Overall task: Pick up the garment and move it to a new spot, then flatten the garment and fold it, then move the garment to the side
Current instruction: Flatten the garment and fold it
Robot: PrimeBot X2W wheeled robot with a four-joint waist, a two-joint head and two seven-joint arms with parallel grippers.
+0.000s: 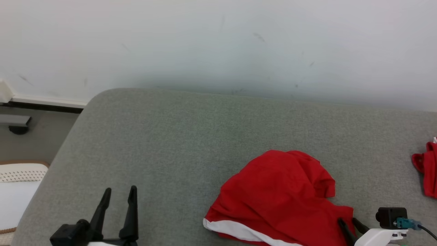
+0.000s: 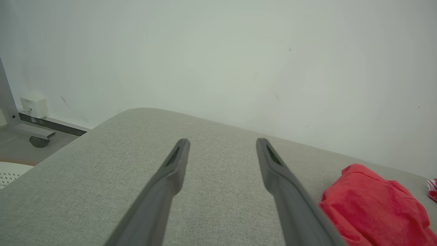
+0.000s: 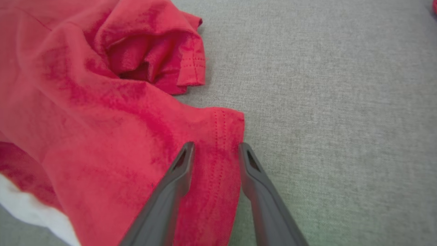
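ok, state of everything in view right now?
red garment: crumpled heap on the grey cushion, white band showing, not flattened.
left gripper: open, fingers empty.
right gripper: fingers apart, straddling the garment's stitched hem, not clamped.
second red cloth: bunched, at the far right.

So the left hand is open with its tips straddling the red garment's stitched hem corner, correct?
Wrong hand. It's the right hand that is open with its tips straddling the red garment's stitched hem corner, as the right wrist view shows. The left hand is open over bare grey upholstery.
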